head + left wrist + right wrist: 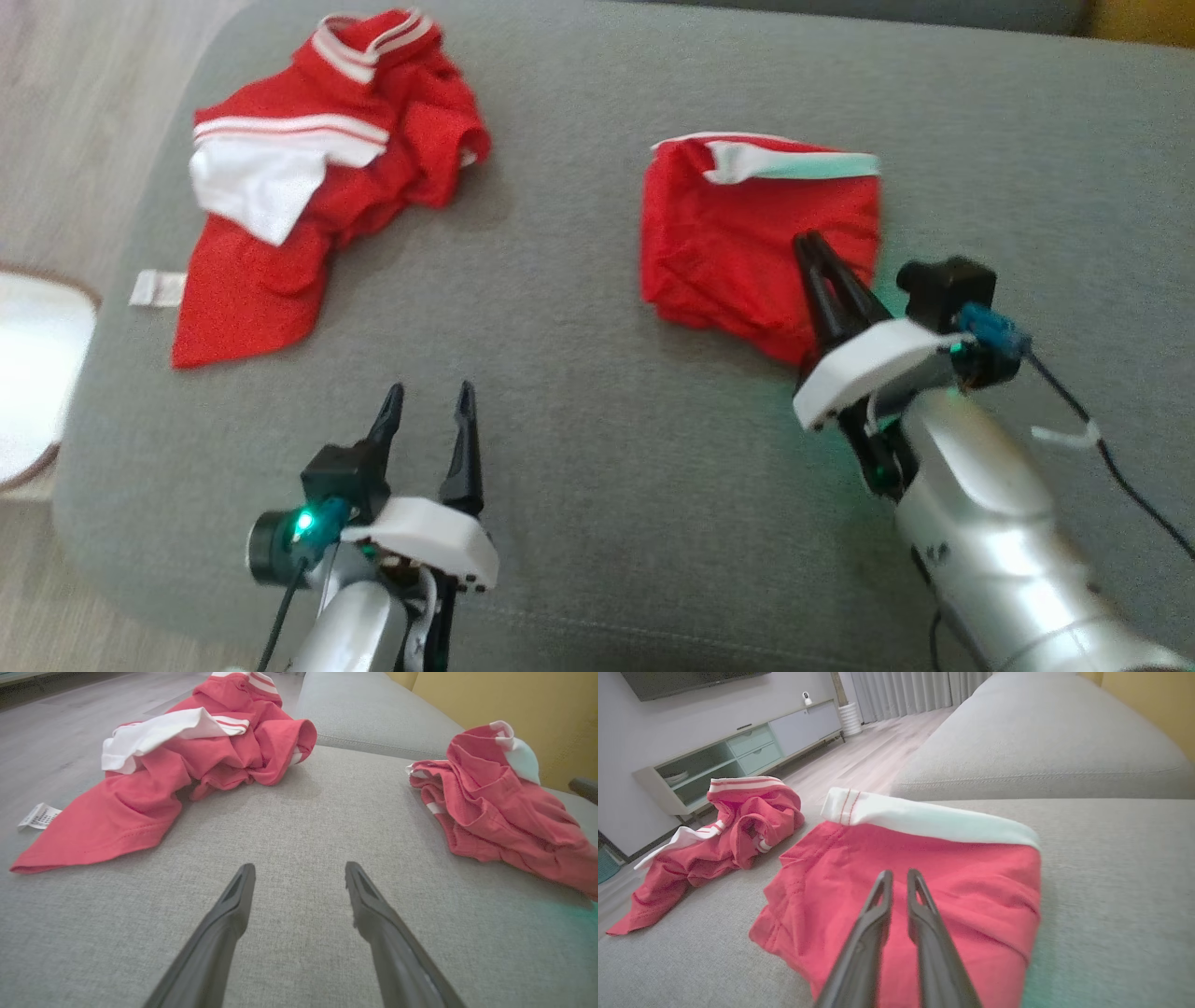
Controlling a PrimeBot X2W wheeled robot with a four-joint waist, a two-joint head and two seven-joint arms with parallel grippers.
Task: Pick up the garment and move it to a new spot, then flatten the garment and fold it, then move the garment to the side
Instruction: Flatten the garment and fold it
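Grey woven sofa cushion (597, 411) spreads under both arms, with pale wood floor beyond its left edge. On the right half of the cushion lies the folded red cotton garment with a white band (738, 233), its band along the far edge and its layers a little rumpled at the near side. We see the right gripper (810, 245) reaching over the near right corner of this garment, its dark fingers lying across the red cloth. In the right wrist view the right gripper (901, 872) has its two fingers drawn narrow with only a slim gap between them, and we cannot tell whether any cloth is pinched there. The left gripper (430, 387) hovers over bare cushion near the front, well apart from both garments, and its fingers stand wide (300, 865). At the far left of the cushion sits a crumpled red and white sports shirt (308, 205), with a small white label (157, 287) showing just beside its lower edge. Across the room we see a low white cabinet (738, 756); its open shelf holds what look like pale dishes (675, 777), too small to name for certain
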